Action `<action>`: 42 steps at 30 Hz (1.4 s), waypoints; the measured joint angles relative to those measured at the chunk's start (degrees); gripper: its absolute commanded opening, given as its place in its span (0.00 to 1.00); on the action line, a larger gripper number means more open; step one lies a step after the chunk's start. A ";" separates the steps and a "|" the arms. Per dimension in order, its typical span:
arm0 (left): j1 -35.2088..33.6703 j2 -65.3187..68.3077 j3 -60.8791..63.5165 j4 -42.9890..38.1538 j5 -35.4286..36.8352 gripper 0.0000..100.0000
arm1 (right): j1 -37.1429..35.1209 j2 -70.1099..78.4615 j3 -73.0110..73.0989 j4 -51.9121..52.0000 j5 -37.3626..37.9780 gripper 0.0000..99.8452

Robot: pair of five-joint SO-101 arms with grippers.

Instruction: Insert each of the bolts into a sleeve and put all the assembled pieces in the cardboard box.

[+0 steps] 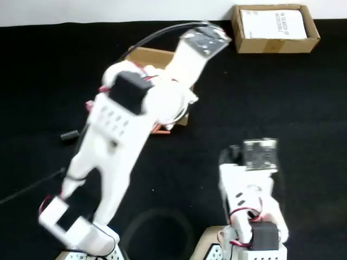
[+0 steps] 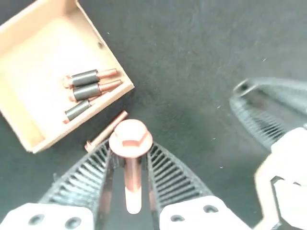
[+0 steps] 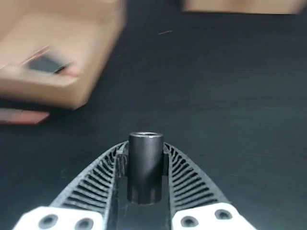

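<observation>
With my left gripper point(image 2: 130, 147) clamped on the copper bolt point(image 2: 130, 138) and my right gripper point(image 3: 145, 146) on the black sleeve point(image 3: 145, 168), I should align both squarely before pushing.

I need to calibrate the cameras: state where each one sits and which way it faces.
High view: fixed above the table, looking down; the left arm is stretched over the cardboard box, the right arm folded at the near edge.
Left wrist view: on the left wrist, looking down at the table past the left gripper, shut on a bolt.
Right wrist view: on the right wrist, looking across the table past the right gripper, shut on a sleeve.
Shared: both wrist views show the cardboard box.
</observation>
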 measured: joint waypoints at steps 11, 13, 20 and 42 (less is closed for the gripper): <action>0.00 -42.73 41.49 -8.35 0.88 0.01 | -17.14 -0.18 11.87 -11.60 0.00 0.01; 0.00 -48.70 50.29 -16.53 0.88 0.01 | -16.97 -0.18 12.84 -16.70 0.00 0.01; 0.09 -61.36 81.58 -52.13 6.42 0.01 | -17.23 -0.18 13.19 -27.96 -7.47 0.01; -1.58 -45.10 83.16 -80.35 27.16 0.01 | -20.57 1.58 14.68 -44.40 -8.18 0.01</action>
